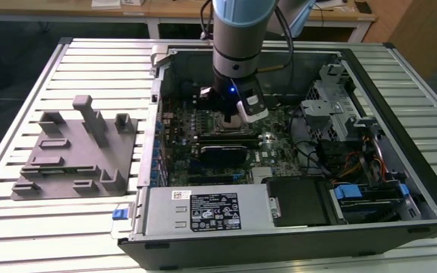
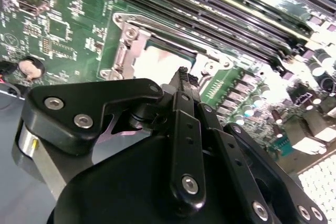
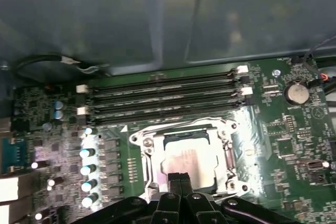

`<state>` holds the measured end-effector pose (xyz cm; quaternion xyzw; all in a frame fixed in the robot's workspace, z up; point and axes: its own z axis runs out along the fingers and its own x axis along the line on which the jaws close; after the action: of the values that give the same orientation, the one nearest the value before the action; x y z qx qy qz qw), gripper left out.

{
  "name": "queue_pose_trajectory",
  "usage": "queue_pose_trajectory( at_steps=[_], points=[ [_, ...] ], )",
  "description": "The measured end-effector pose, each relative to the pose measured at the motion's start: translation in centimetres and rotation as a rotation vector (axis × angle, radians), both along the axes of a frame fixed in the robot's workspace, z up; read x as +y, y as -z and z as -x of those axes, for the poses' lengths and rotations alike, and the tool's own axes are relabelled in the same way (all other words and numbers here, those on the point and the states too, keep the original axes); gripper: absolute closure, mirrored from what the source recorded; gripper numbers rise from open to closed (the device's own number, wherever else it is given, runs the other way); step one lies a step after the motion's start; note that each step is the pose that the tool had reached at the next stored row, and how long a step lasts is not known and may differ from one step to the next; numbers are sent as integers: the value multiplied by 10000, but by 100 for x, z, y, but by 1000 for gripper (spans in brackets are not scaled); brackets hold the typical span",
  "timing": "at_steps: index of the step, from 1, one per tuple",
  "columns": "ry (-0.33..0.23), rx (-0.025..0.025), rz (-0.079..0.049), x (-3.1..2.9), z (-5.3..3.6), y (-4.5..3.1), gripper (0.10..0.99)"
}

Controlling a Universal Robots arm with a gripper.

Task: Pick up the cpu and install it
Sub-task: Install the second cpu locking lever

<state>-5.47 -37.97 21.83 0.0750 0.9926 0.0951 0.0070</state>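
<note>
The cpu (image 3: pixel 190 160), a silvery-white square chip, lies flat inside the metal-bordered socket frame (image 3: pixel 184 125) on the green motherboard (image 3: pixel 283 140). My gripper (image 3: pixel 179 178) hangs just over the chip's near edge with its two black fingertips pressed together and nothing between them. In the second wrist view the fingertips (image 2: pixel 182 74) stand right above the pale cpu (image 2: pixel 157 59). In the exterior view the gripper (image 1: pixel 230 122) reaches straight down into the open computer case (image 1: pixel 157 68), over the middle of the board.
Memory slots (image 3: pixel 163 98) run beside the socket. A grey plastic block fixture with upright posts (image 1: pixel 74 148) stands on the slatted table at the exterior view's left. The power supply (image 1: pixel 203 210) and drive cage (image 1: pixel 340 96) crowd the case.
</note>
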Motion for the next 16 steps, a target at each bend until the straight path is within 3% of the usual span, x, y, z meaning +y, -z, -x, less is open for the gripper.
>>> queue_pose_trajectory(
  at_steps=[7, 12, 16],
  points=[
    [11, 0, 450, 76, -95, 8, 980],
    [8, -1, 767, 183, -141, 16, 980],
    [8, 1, 883, 231, -147, 17, 980]
  ],
)
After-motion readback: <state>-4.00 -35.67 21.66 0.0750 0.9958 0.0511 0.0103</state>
